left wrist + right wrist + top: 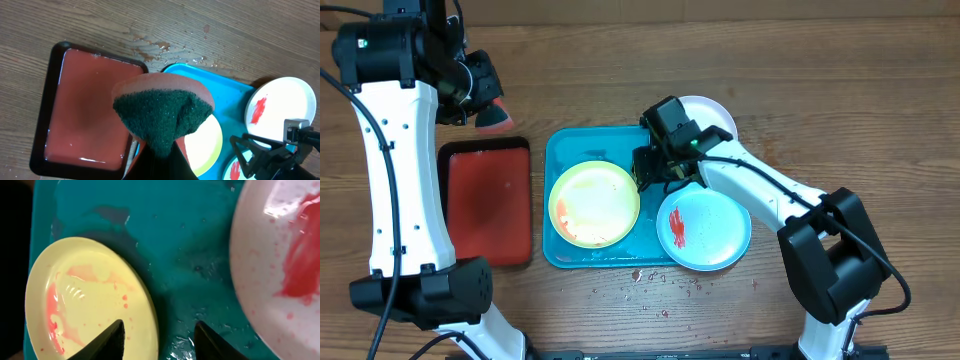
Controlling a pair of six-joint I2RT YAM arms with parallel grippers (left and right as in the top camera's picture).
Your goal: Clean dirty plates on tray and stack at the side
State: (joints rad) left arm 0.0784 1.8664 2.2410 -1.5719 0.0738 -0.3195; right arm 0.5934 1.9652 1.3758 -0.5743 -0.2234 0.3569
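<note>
The turquoise tray (560, 150) holds the yellow-green plate (594, 204), which is smeared pink. The light-blue plate (704, 228), with a red smear, overlaps the tray's right edge. The white plate (718, 110) sits at the tray's far right corner, half hidden by my right arm; its red smear (257, 110) shows in the left wrist view. My right gripper (645, 178) is open low over the tray. Its fingertips straddle the yellow-green plate's right rim (150, 315) and grip nothing. My left gripper (482, 102) is shut on a red sponge with a green pad (162, 117), held up behind the red tray.
A smaller dark-rimmed red tray (485, 205) holding reddish liquid lies left of the turquoise tray. Red specks and drops (660, 282) dot the wooden table in front of the tray. More wet drops (150, 47) lie behind it.
</note>
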